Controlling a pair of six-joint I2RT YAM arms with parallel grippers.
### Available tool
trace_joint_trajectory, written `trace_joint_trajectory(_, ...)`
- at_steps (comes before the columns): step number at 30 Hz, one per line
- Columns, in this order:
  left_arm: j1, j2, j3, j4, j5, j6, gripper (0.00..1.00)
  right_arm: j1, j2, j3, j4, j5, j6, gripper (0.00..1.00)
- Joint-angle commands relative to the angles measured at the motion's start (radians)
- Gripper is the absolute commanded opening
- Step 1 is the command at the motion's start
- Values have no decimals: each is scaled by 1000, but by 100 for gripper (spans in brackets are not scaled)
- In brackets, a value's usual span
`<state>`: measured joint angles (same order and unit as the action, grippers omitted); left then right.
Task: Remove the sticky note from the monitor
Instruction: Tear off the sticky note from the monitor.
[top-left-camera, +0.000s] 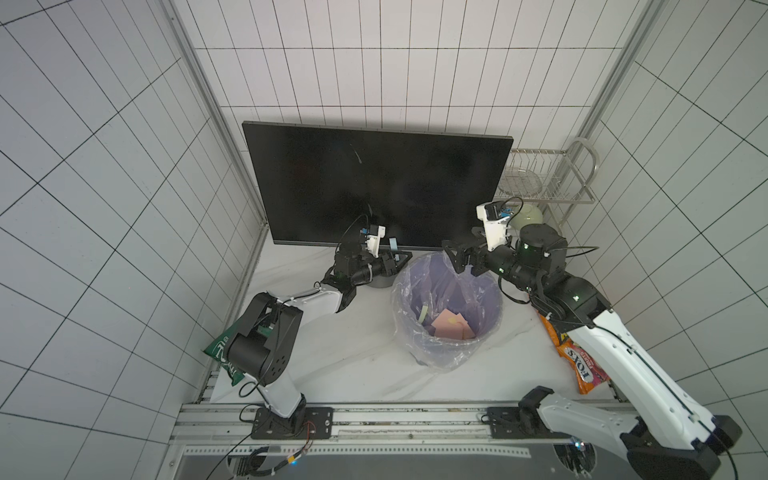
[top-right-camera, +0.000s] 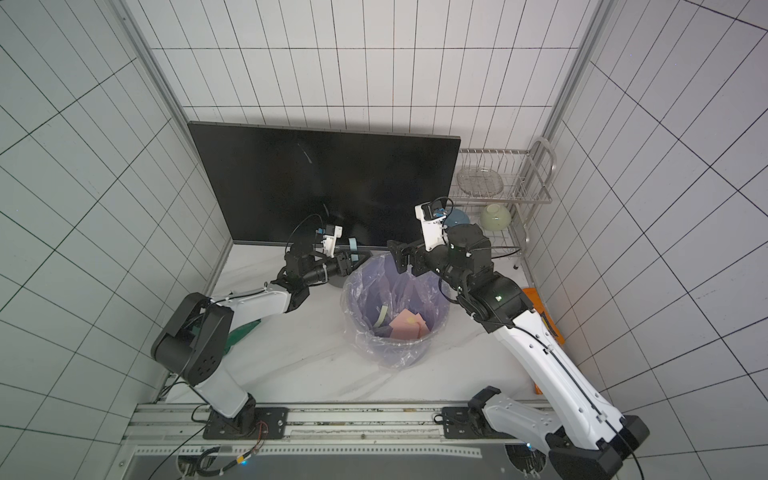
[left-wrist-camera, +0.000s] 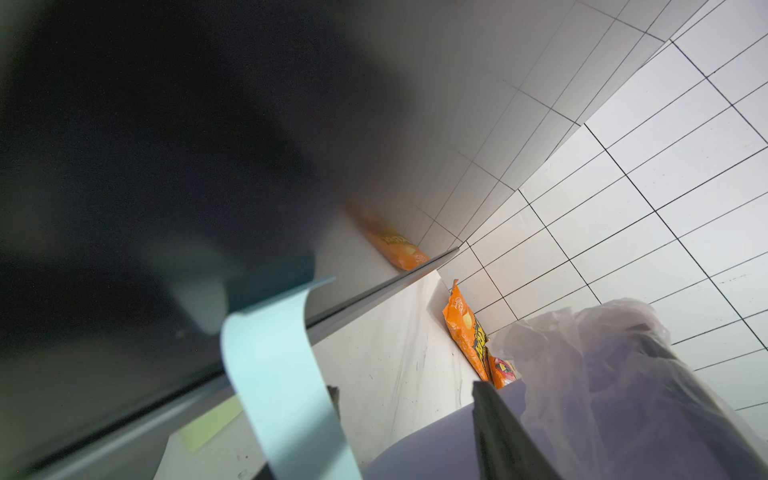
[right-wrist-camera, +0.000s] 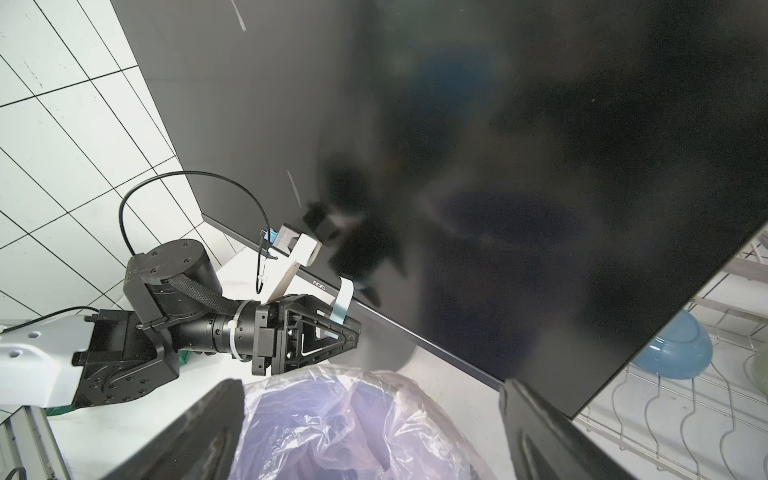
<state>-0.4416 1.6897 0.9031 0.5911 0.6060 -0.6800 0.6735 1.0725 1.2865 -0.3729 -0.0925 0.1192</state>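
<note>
The black monitor (top-left-camera: 374, 183) (top-right-camera: 324, 183) stands at the back of the table. A pale blue sticky note (top-left-camera: 392, 245) (top-right-camera: 353, 243) (right-wrist-camera: 343, 303) hangs from its bottom bezel next to the logo. My left gripper (top-left-camera: 399, 259) (left-wrist-camera: 405, 388) sits just below that edge. Its jaws stand apart, and the curled note (left-wrist-camera: 282, 374) lies along one finger. Whether the note's top is still stuck to the bezel, I cannot tell. My right gripper (top-left-camera: 459, 259) (right-wrist-camera: 370, 415) hovers wide open over the bin's far rim, holding nothing.
A purple bin (top-left-camera: 457, 353) with a clear liner stands mid-table and holds pink notes (top-left-camera: 451, 326). A yellow-green slip (left-wrist-camera: 208, 428) lies under the monitor. A wire dish rack (top-left-camera: 544, 178) stands back right, an orange snack bag (top-left-camera: 582, 365) right, a green bag (top-left-camera: 222, 353) left.
</note>
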Motion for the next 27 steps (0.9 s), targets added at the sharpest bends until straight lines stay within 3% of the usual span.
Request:
trace_joint_trajectory(1, 28, 34, 31, -40, -83, -46, 39, -5, -4, 34, -12, -8, -4, 99)
trace_joint_trajectory(5, 25, 5, 8, -56, -105, -34, 29, -5, -6, 28, -14, -9, -3, 99)
trace_joint_trajectory(11, 35, -32, -6, -86, -131, -17, 0, -5, -13, 23, -18, -7, -2, 99)
trace_joint_trajectory(27, 50, -160, -68, -123, -143, 3, 0, -5, -23, 25, -32, 0, -4, 99)
